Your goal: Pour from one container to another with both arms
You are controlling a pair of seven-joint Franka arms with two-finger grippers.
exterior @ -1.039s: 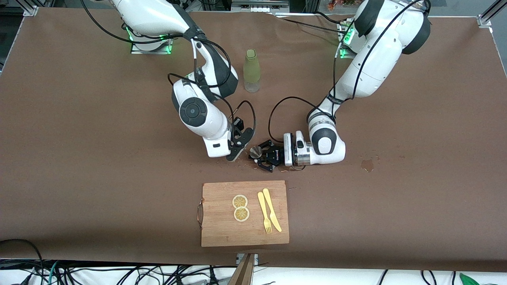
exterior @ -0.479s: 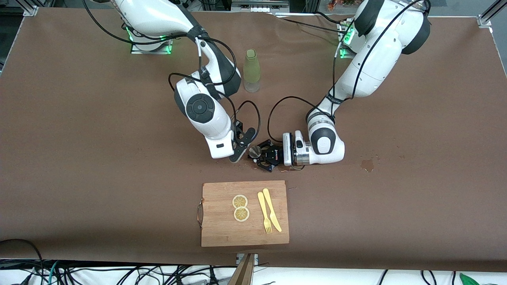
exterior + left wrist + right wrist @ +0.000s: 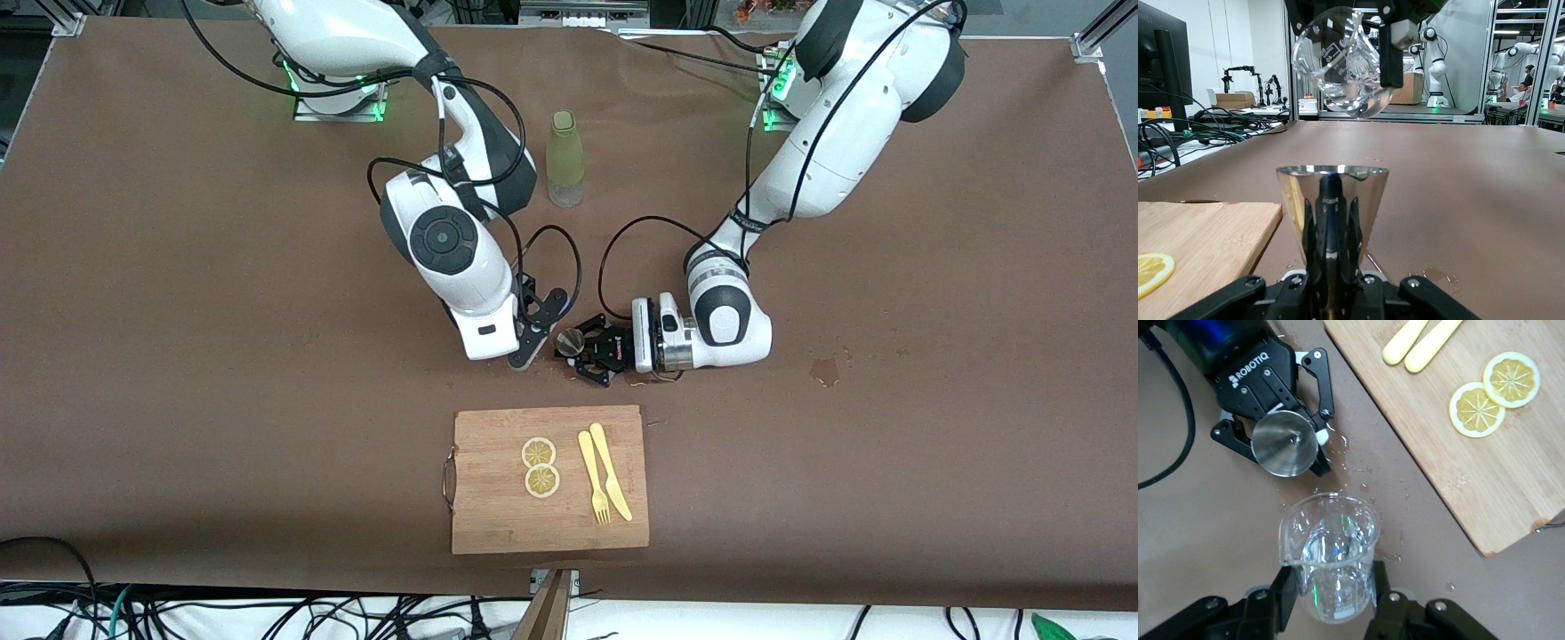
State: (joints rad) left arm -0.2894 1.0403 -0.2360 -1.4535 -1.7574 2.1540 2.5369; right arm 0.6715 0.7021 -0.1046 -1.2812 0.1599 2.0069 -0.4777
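Spillage is your risk: the right gripper clamps the tilted glass beaker higher than and beside the narrow steel jigger pinched by the left gripper, so slight misalignment wets the table.

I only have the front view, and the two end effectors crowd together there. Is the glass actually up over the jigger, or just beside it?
Observer: Beside it, but higher up. In the left wrist view the glass hangs tilted higher than the jigger, with a clear gap between them.
Operator: Good. Is there anything in the glass to pour?
Observer: Yes. The right wrist view looks down into it where the right end effector grips it, and some clear liquid sits at the bottom.
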